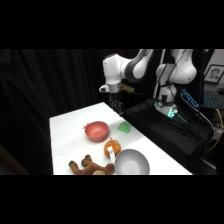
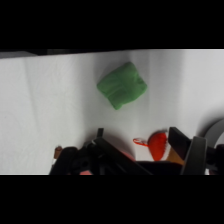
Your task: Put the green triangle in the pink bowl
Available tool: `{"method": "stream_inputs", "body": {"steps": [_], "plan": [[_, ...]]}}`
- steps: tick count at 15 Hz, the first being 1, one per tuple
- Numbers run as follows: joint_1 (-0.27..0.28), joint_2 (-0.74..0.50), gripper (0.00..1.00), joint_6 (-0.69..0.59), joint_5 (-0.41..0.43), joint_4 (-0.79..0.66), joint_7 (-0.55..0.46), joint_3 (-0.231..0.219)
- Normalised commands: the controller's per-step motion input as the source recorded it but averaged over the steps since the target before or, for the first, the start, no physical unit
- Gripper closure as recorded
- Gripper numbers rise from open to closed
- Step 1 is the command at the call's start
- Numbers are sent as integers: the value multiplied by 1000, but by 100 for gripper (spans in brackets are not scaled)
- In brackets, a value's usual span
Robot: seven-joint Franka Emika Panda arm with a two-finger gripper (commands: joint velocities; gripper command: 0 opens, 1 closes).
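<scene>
From the side, the gripper (image 1: 118, 104) hangs above the bench's (image 1: 70, 130) far edge, the green triangle (image 1: 124, 128) lying just right of the pink bowl (image 1: 96, 131); the wrist view shows the triangle (image 2: 121, 85) beyond fingers (image 2: 182, 142) standing apart, empty.

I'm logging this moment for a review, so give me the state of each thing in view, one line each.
green triangle: lying free on the table near its far edge, not held.
pink bowl: upright on the table, nothing visible inside.
grey-white bowl: upright at the near edge, looks empty.
brown stuffed toy: lying beside the grey-white bowl.
orange and white thing: resting between the two bowls.
tool: above the table near the triangle, holding nothing.
</scene>
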Motion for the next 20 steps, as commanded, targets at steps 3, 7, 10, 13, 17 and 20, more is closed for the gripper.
{"method": "stream_inputs", "body": {"steps": [3,7,10,13,17,20], "plan": [[-9,41,0,338,185,-155,-108,-12],[-5,69,0,307,209,-129,-112,9],[-17,104,0,285,235,-97,-154,25],[-31,86,0,261,242,-91,-184,51],[-49,92,0,247,242,-86,-210,83],[-87,121,0,234,216,-42,-221,96]]}}
